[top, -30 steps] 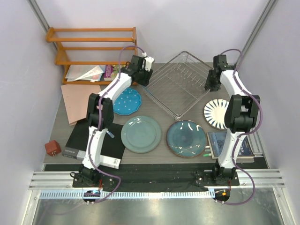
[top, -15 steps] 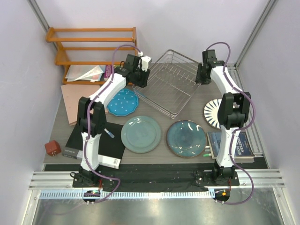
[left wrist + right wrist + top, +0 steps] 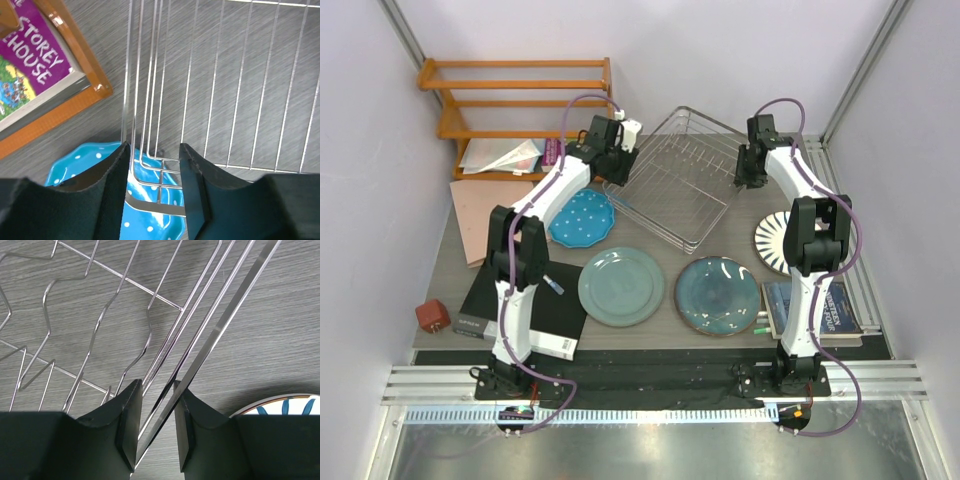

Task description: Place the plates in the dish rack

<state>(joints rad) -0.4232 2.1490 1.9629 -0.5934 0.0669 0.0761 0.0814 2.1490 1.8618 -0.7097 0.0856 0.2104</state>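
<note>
Left jaws: my left gripper (image 3: 154,150) straddles a corner of the dish rack (image 3: 155,203). The rim wires run up close against one finger and a gap shows toward the other, so I cannot tell whether I am clamping or loose.
Right jaws: my right gripper (image 3: 157,385) is part open at the rack's opposite side, with its flat bar (image 3: 214,337) and thin rim wires passing loosely between my fingers.
Under the left jaws: the blue dotted plate (image 3: 85,160) lies flat, and the rack's corner overlaps its edge.
Beside the right jaws: the rim of the striped plate (image 3: 280,405) shows just outside one finger, flat on the table and apart from the bar.
Between both jaws: the dish rack (image 3: 675,185) spans from the left gripper (image 3: 617,160) to the right gripper (image 3: 748,170), set askew on the grey table (image 3: 655,250).
Ahead of the left jaws: an orange wooden shelf (image 3: 75,95) holds a purple book (image 3: 30,65) just past the rack's wires.
Further back toward my bases: the grey-green plate (image 3: 621,286) and the teal plate (image 3: 718,295) lie side by side, well apart from both jaws.
Plates overall: the blue dotted plate (image 3: 582,217) and the striped plate (image 3: 775,243) flank the rack; all four lie on the table, outside it.
Far from the jaws: a pink sheet (image 3: 490,215) lies at the table's left edge and a stack of books (image 3: 820,305) sits near my right base.
</note>
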